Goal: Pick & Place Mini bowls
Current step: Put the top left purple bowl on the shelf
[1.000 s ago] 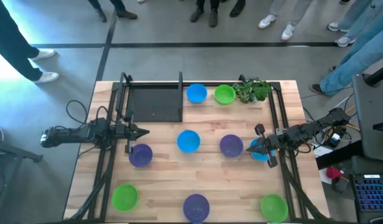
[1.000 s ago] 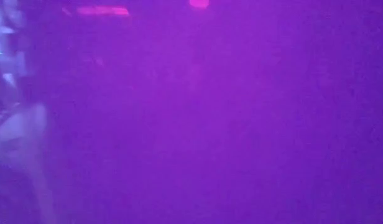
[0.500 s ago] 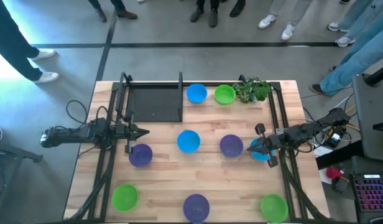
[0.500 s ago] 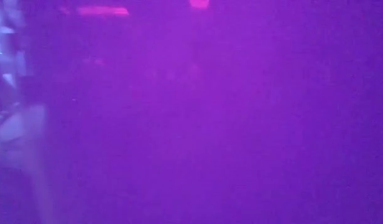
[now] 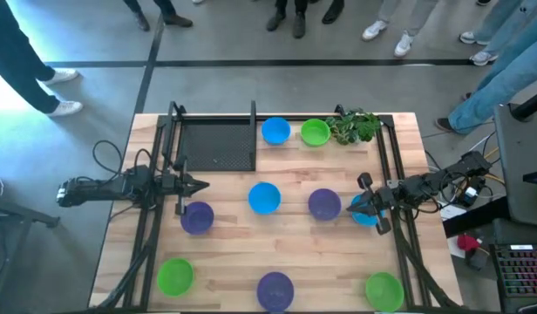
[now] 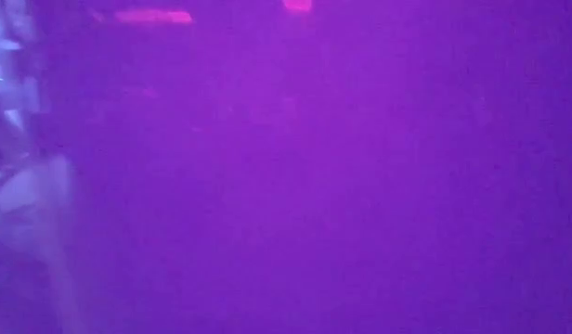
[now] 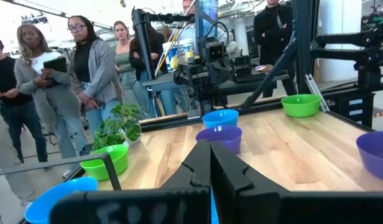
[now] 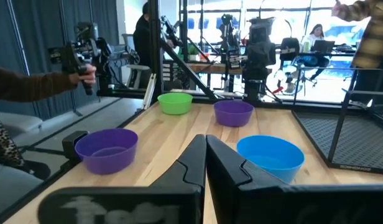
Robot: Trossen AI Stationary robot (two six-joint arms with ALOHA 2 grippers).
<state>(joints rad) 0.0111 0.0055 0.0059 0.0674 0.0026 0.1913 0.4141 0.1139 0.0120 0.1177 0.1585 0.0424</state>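
Small round blue, green and purple mini bowls [image 5: 264, 197] sit upright; both claws pinched empty.

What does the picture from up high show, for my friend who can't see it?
Nine little bowls, blue, green and purple, sit spread over a wooden table. The left gripper and right gripper rest shut at opposite sides, by a black tray and a leafy plant.

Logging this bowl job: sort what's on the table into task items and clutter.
Task items: blue bowls; green bowls; purple bowls.

Clutter: plant sprig; black wire tray.
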